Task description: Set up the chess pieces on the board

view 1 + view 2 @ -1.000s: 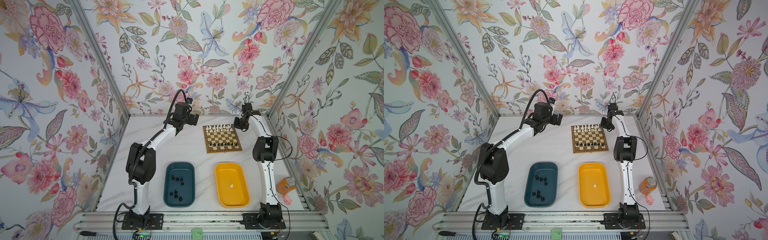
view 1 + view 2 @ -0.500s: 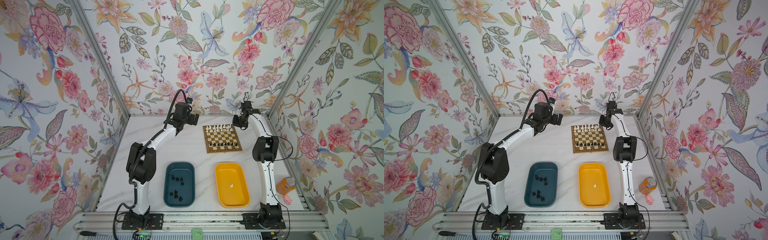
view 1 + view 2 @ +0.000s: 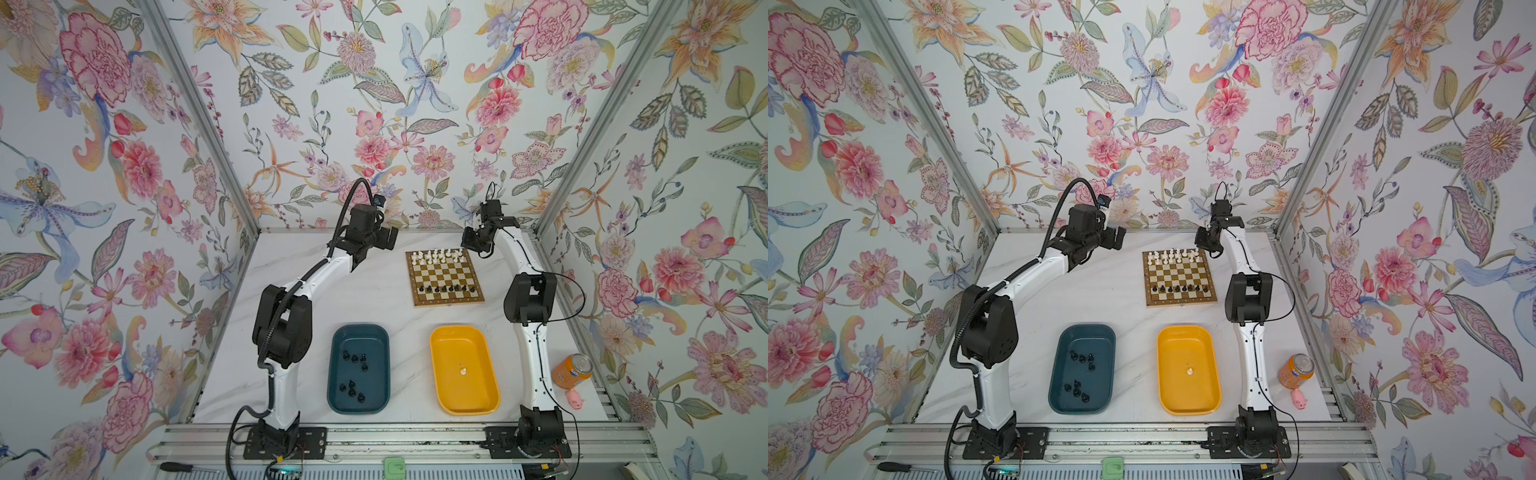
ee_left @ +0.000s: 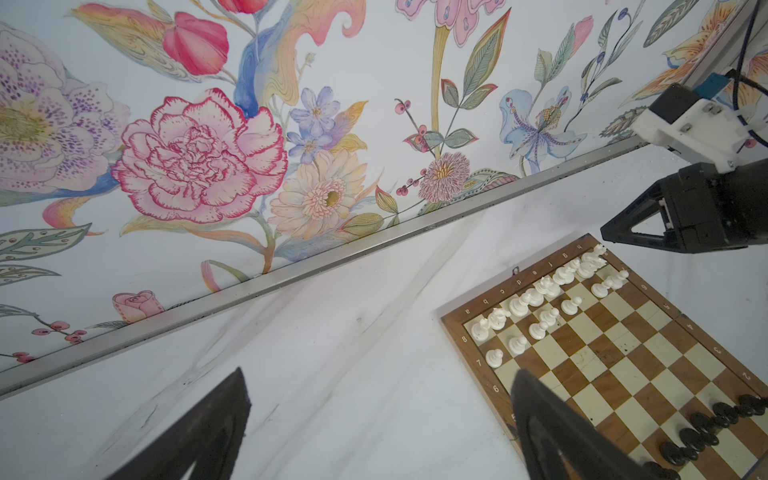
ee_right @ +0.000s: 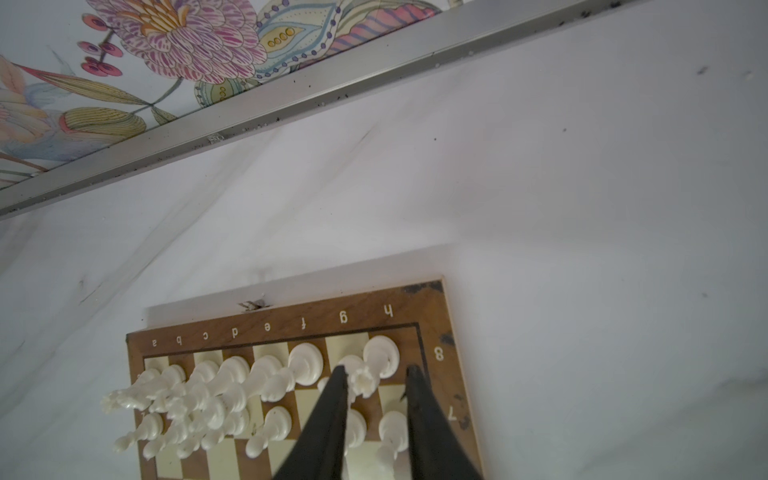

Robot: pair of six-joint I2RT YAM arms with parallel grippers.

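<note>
The right claw (image 5: 375,370) hangs over the far right corner of the board (image 5: 291,325), jaws parted only narrowly. A white piece (image 5: 362,380) shows in the gap just beyond its fingertips, close against one finger (image 5: 328,415) and clear of the other (whether that finger touches it cannot be told). The other white pieces (image 3: 436,255) stand in the two rows under and beside this claw, along the board's far edge. The black pieces (image 3: 446,287) on the board form one row near the edge farthest from the claw.

The left claw (image 4: 376,374) is spread wide with nothing between its fingers. It hovers over bare table (image 4: 353,332) beside the board's left edge, the white rows ahead of its tips and off to one side. In both top views the two claws sit about level, the board's far edge between them.

Well back from both claws, toward the arm bases, a teal tray (image 3: 360,329) holds loose black pieces (image 3: 353,358), and a yellow tray (image 3: 457,330) holds a single white piece (image 3: 462,370).
</note>
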